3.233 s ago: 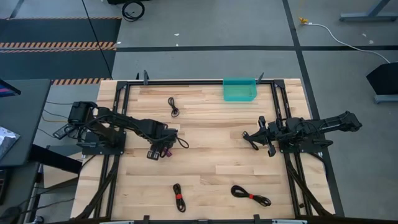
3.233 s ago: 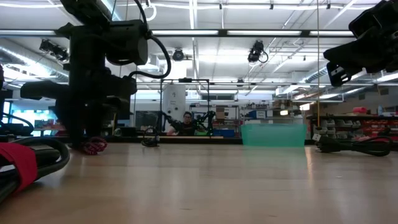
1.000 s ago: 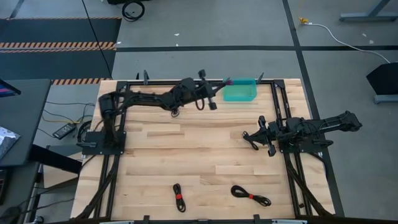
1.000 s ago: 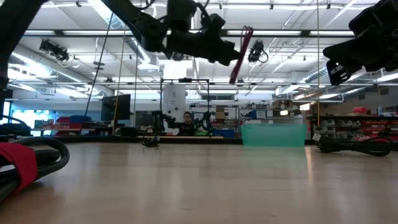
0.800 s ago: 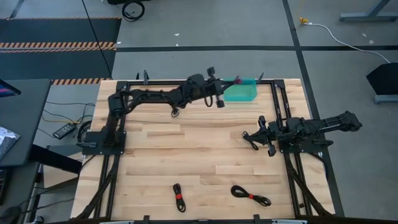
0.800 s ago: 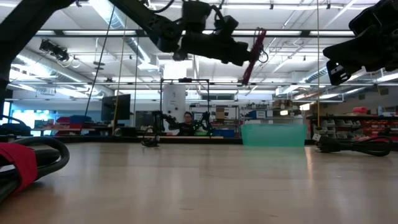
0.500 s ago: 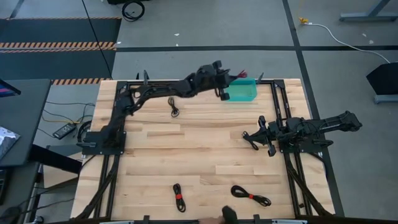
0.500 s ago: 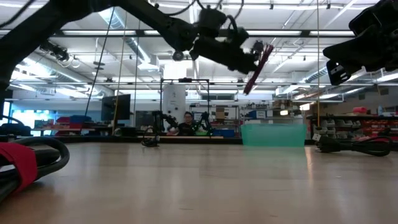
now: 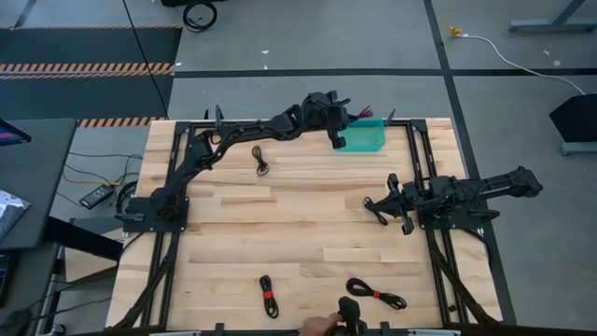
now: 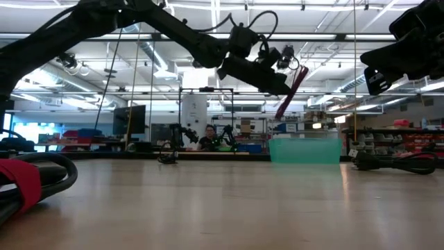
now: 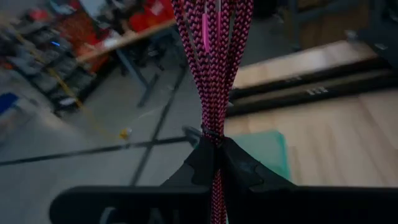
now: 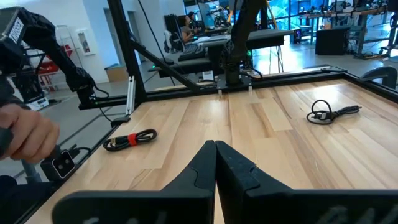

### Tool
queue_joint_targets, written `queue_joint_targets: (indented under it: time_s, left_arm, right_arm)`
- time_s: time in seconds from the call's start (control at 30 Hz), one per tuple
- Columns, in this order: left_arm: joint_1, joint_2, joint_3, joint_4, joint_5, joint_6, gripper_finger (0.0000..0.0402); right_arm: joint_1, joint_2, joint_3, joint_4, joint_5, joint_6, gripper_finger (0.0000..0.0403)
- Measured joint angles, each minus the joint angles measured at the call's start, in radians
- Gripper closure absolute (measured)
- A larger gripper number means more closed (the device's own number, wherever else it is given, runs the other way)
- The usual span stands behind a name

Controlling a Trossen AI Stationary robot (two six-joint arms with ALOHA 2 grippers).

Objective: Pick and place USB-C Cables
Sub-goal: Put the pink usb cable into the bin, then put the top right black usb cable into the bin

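My left gripper reaches to the table's far edge and is shut on a maroon-pink USB-C cable bundle, held high above the left end of the teal bin. In the low view the bundle slants in the air above the bin. My right gripper waits shut above the table's right half. A black cable bundle lies flat near the far edge. Two black bundles with red ties lie flat near the near edge. My left gripper pinches the maroon-pink bundle between its two fingers, across several strands side by side. Most of the bundle sticks out beyond the fingertips. It is lifted clear and hangs slanted over the bin.
A person's hand with a dark object reaches in at the near edge, close to the red-tied cable; it also shows in the right wrist view. Black frame rails run along the table's sides and far edge.
My left arm has swung toward the table's far right, carrying the maroon-pink bundle through the air to a spot over the bin's left end, and the bundle has tipped more slanted. A hand has come in at the near edge.
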Motion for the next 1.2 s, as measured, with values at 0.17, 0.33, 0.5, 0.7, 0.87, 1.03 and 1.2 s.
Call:
queue_joint_targets:
  time_s: [0.17, 0.33, 0.5, 0.7, 0.87, 1.03, 1.2]
  left_arm:
    - [0.000, 0.047, -0.002, 0.008, 0.021, 0.007, 0.0385]
    - [-0.006, 0.059, -0.002, 0.010, 0.021, 0.027, 0.0385]
    - [-0.006, 0.059, -0.002, 0.009, 0.022, 0.027, 0.0385]
    - [-0.005, 0.059, -0.002, 0.007, 0.020, 0.028, 0.0363]
    - [-0.005, 0.059, -0.002, 0.009, -0.004, 0.029, 0.0285]
    - [-0.005, 0.058, -0.002, 0.009, -0.007, 0.028, 0.0204]
    - [-0.011, 0.058, -0.002, 0.009, -0.050, 0.030, 0.0165]
  right_arm:
    - [0.000, 0.000, 0.000, -0.001, 0.000, 0.000, 0.0389]
    - [0.000, 0.000, 0.000, 0.001, 0.000, 0.000, 0.0389]
    - [0.000, 0.000, 0.000, 0.001, 0.000, 0.000, 0.0389]
    - [0.000, 0.000, 0.000, 0.000, 0.000, 0.000, 0.0389]
    - [0.000, 0.000, 0.000, 0.000, 0.000, 0.000, 0.0389]
    - [0.000, 0.000, 0.000, 0.000, 0.000, 0.000, 0.0389]
    - [0.000, 0.000, 0.000, 0.000, 0.000, 0.000, 0.0389]
